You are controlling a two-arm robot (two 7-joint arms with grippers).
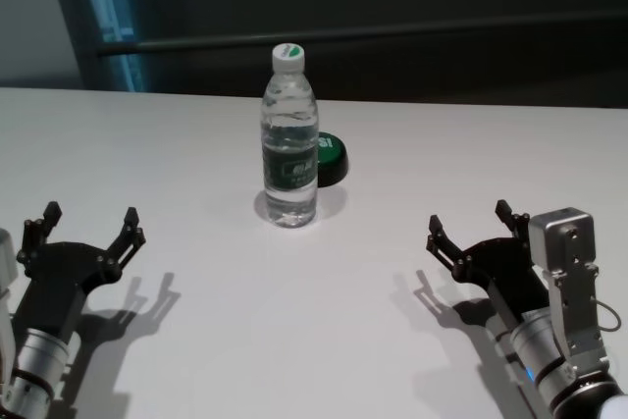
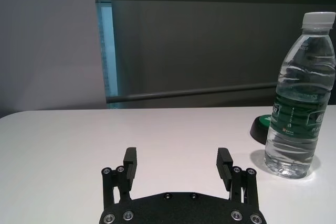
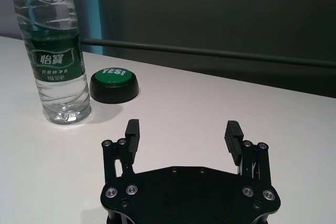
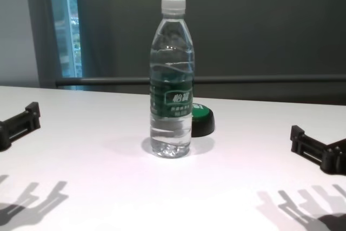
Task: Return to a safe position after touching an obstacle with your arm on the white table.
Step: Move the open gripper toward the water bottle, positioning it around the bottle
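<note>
Tall clear plastic water bottle [image 1: 289, 139] upright at centre of the wide white tabletop [image 1: 196, 340]; round green-topped black button [image 1: 330, 158] just behind it, to its right. Left pincer [image 1: 86, 227] near left, right pincer [image 1: 469, 226] near right, both well apart from the bottle.

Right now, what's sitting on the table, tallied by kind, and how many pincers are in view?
Water bottle: 1
Green push button: 1
Pincers: 2, left pincer and right pincer, both open and clear of the bottle
Total: 4, all over the white table
</note>
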